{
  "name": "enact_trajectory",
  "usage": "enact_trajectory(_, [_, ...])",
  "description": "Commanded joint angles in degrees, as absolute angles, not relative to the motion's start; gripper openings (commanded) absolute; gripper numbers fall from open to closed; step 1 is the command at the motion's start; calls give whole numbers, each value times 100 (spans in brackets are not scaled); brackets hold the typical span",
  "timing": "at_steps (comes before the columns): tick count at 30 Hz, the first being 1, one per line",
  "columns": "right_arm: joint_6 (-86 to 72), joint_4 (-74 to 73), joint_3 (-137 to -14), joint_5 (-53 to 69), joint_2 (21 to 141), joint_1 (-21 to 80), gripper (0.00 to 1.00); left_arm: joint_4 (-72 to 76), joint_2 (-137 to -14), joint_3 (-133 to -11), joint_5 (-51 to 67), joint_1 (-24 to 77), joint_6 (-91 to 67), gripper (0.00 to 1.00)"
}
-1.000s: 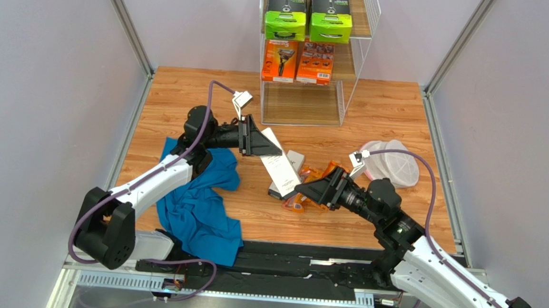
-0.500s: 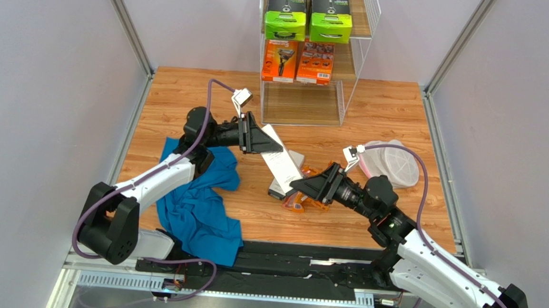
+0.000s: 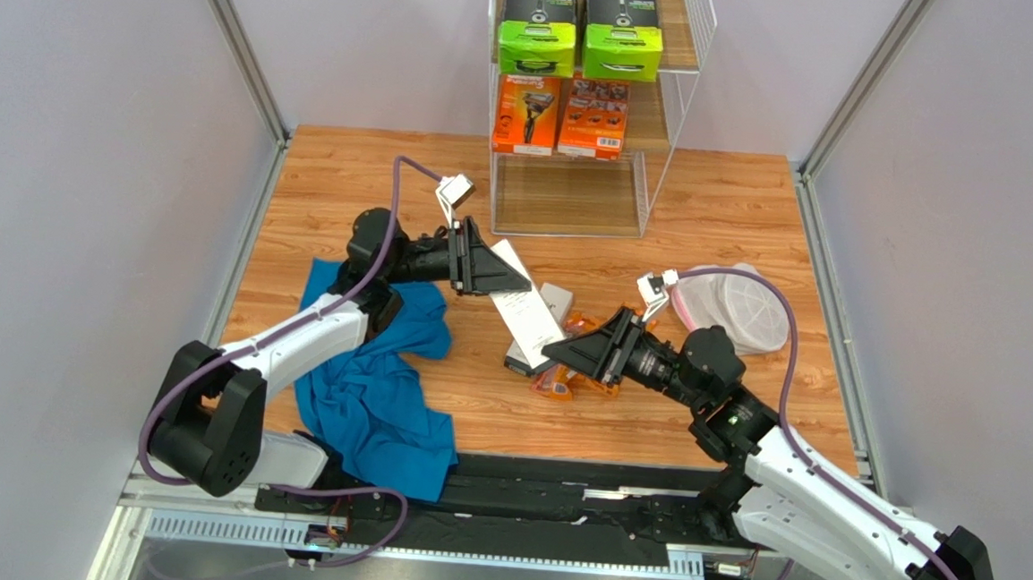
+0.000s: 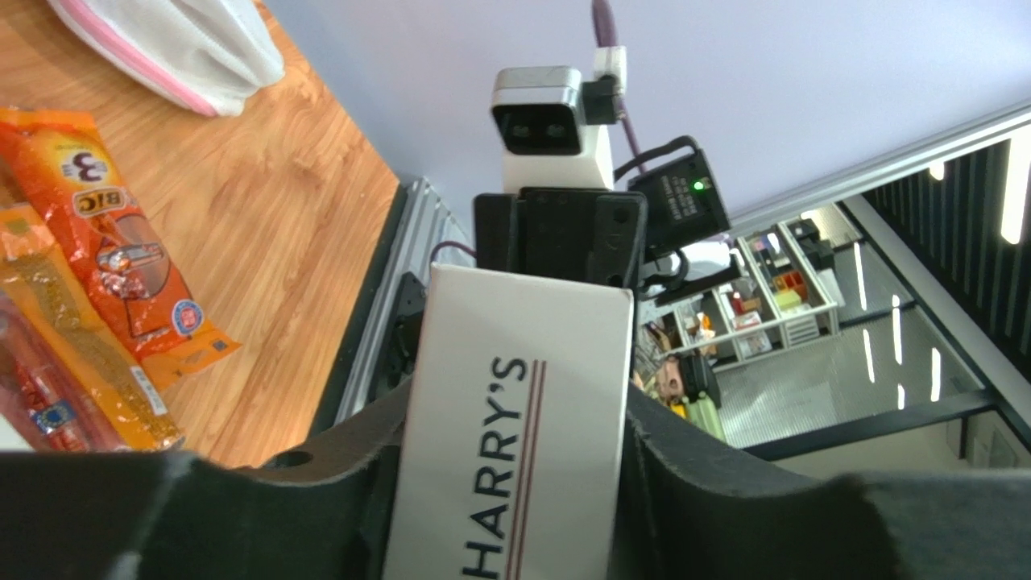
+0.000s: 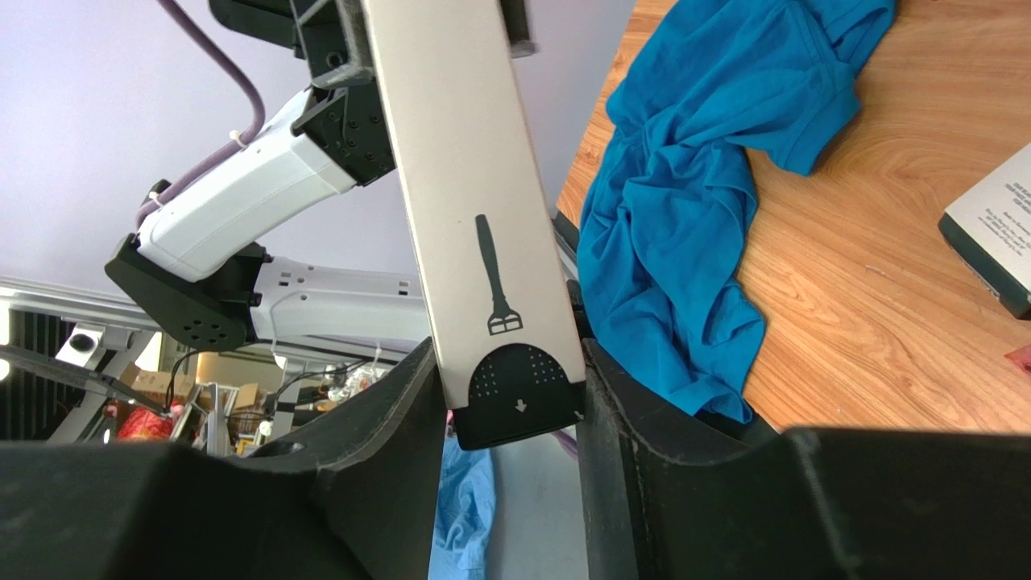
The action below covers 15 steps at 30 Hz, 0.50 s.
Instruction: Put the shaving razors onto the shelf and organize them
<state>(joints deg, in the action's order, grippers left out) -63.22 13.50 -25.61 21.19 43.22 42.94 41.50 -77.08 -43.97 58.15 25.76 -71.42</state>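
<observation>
The left gripper [image 3: 519,288] is clamping one end of a slim white box [image 3: 526,315] lettered HARRY'S, with its fingers [image 4: 351,471] pressing on both long sides. The box is hanging over the middle of the counter, slanting from the left gripper toward the near right. Its other end, which has a black tab, is sitting between the fingers of the right gripper [image 3: 556,356]. In the right wrist view those fingers are lying tight against both edges of that end, so the two grippers are gripping the same box, one at each end.

A second white box [image 3: 559,298] is lying flat on the counter, partly under the held one. The orange blister packs [image 3: 590,332] are lying just beside it, partly beneath the right gripper.

The shelf [image 3: 568,197] is standing at the middle of the far edge. It is carrying two black boxes with lime-green ends [image 3: 538,29] side by side on its top tier and two orange boxes [image 3: 526,113] on the tier below.

A blue cloth [image 3: 375,382] is lying crumpled toward the near left corner under the left arm. A round mesh item [image 3: 743,311] is resting near the right edge.
</observation>
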Motion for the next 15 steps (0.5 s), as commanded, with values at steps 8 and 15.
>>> enact_trajectory(8, [-6187,1292,-2830,1846,4104,4324,3,252,-6962,-5017,4888,2707,-4291,86])
enact_trajectory(15, [-6196,949,-2742,1565,4087,4324,0,-1238,-6373,-5308,3850,2707,-3394,88])
